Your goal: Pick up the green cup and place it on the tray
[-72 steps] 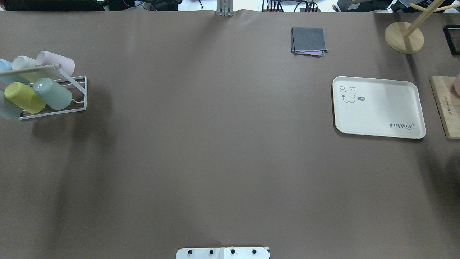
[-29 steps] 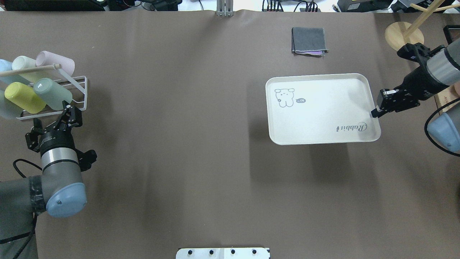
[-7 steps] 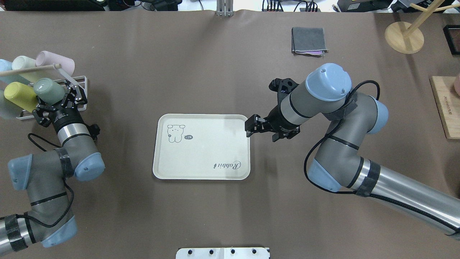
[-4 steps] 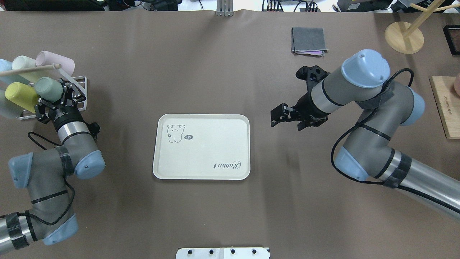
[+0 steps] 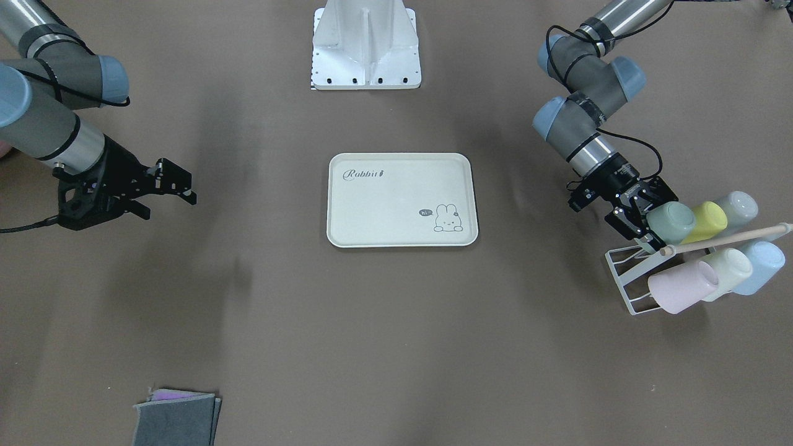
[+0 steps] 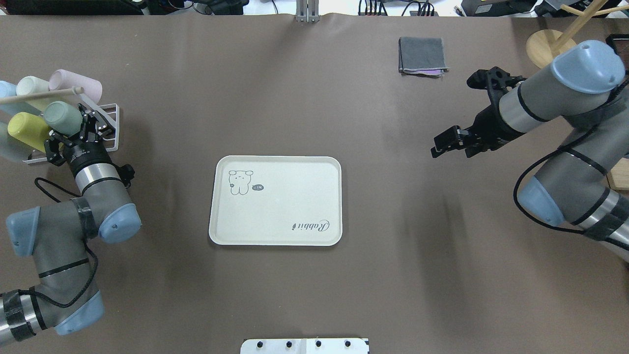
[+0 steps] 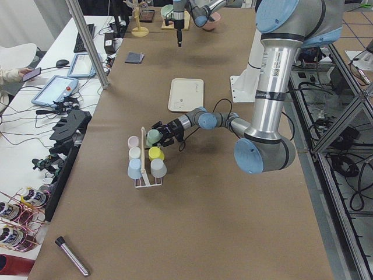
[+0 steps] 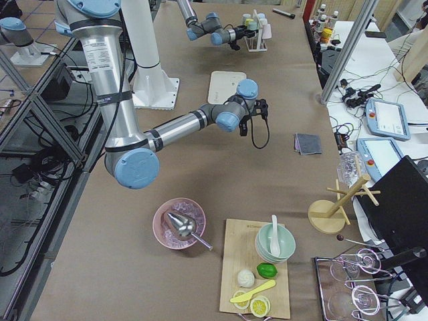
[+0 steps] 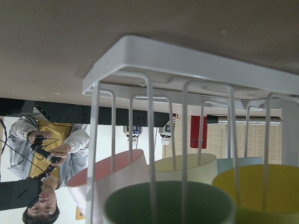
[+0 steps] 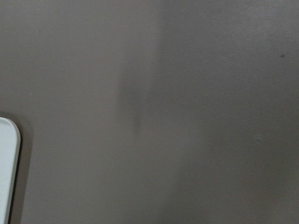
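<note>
Withdrawn from the tray [image 6: 275, 209] lying mid-surface [image 6: 314, 98], the right gripper [image 6: 435, 147] shows released fingers, while the left gripper [image 5: 647, 223] grasps the green cup [image 5: 674, 222] at the white rack [image 9: 187, 63].

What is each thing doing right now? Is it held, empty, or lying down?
Green cup: lying tilted on the rack, not lifted off.
Left end effector: jaws spread around the green cup's end; grip unclear.
Right end effector: open, empty, above the table.
Tray: flat on the table, empty.
Yellow cup: lying on the rack.
Cloth: folded, flat.
</note>
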Robot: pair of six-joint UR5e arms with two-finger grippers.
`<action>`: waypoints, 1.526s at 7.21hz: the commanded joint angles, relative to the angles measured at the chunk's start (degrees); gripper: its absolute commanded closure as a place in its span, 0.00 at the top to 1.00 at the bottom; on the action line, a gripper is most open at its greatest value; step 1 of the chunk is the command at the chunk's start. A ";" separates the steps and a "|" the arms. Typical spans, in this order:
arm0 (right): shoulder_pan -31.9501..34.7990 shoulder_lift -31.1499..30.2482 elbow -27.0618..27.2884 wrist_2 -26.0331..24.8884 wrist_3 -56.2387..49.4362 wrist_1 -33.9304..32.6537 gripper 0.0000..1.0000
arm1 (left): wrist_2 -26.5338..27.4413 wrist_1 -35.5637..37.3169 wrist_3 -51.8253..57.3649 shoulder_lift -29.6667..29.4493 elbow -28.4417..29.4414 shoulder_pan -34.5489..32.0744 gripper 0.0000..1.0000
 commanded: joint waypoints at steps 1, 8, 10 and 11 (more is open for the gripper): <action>3.77 -7.88 3.33 0.10 -8.69 -0.17 1.00 | 1.15 0.01 3.00 5.39 -9.11 -0.08 0.10; 13.37 -20.57 13.54 -0.43 -16.49 -21.44 1.00 | -9.85 -45.76 1.88 9.12 -14.36 -1.57 0.01; 15.65 -23.03 12.23 -0.17 -18.59 -21.44 1.00 | -23.01 -47.97 -23.11 6.23 -13.99 -1.58 0.00; 19.06 -23.48 10.74 0.44 -21.56 -21.70 1.00 | -28.49 -49.63 -32.67 3.95 -13.04 -1.58 0.00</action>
